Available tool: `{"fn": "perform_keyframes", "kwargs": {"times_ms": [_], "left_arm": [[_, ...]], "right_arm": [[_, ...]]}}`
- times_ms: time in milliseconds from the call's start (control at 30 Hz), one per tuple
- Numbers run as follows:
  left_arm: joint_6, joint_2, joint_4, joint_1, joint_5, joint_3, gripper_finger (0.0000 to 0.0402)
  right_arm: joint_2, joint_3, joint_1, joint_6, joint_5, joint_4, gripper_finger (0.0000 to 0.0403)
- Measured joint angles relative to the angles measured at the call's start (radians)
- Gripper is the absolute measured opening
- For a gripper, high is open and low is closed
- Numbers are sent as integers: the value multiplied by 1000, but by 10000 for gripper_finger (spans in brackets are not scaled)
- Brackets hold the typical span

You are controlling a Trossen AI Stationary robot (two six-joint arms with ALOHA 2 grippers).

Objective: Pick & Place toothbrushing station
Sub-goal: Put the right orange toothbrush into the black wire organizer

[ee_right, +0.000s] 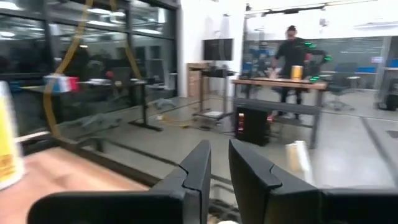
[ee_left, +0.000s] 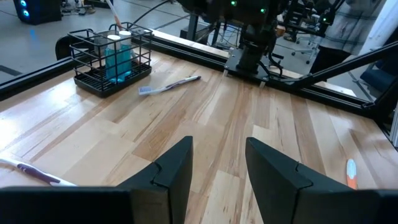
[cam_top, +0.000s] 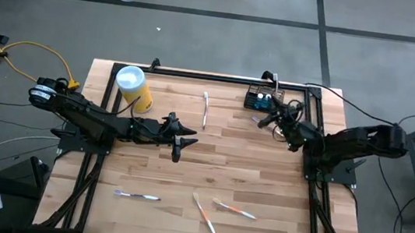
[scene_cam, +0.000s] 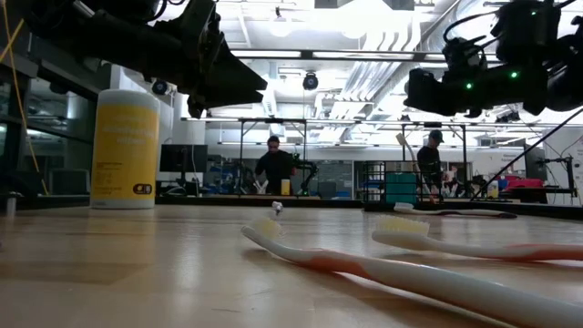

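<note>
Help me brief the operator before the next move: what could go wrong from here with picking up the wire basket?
1. The toothbrushing station sits at the table's far corner beside the frame rail; a nudge could jam it against the rail.
2. A blue toothbrush lies right beside it and could get dragged.
3. The right gripper hovers near it with fingers narrowly parted, probably too narrow to take a wall; the left gripper waits open mid-table.

My two arms are dark, nearly black, built of chunky jointed segments with black cables looped along them. Each hand (ee_left: pixel 217 171) ends in two flat, angular black fingers (ee_right: pixel 198 165). Small green lights glow on the right arm's wrist.
</note>
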Motion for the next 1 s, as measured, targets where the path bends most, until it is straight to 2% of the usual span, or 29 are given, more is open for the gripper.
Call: {"fn": "perform_keyframes", "kwargs": {"times_ms": [267,400,733,1000], "left_arm": [[0,0,0,0,0,0,141],[0,0,0,0,0,0,141],[0,0,0,0,0,0,141],[0,0,0,0,0,0,141]], "right_arm": [[0,4,96,91,-159,-9,49],[0,59,145,127,-236,-82,49],[0,340,265,145,-247,-621,49],[0,446,392,171,-246,-819,49]]}}
